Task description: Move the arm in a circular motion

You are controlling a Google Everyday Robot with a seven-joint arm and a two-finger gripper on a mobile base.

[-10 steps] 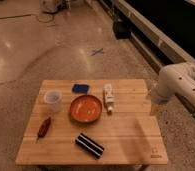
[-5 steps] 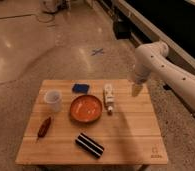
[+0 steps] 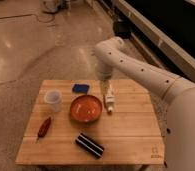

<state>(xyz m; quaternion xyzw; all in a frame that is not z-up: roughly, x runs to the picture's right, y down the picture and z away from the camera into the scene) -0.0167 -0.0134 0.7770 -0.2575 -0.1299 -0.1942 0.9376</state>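
Note:
The white arm (image 3: 141, 70) is thick and glossy with small dark dots. It reaches in from the lower right, rises to a rounded joint (image 3: 108, 50) over the table's far edge, then bends down. The gripper (image 3: 105, 84) hangs below that joint, well above the far middle of the wooden table (image 3: 131, 135), between the blue sponge (image 3: 81, 88) and the white bottle (image 3: 110, 98). It holds nothing that I can see.
On the table stand an orange bowl (image 3: 86, 108), a white cup (image 3: 53, 100), a red chili pepper (image 3: 44, 127) at the left and a black striped box (image 3: 89, 145) near the front. A dark wall ledge (image 3: 161, 40) runs behind on the right.
The arm has swung left, from beyond the table's right edge to over its far middle. The objects on the table have not moved.

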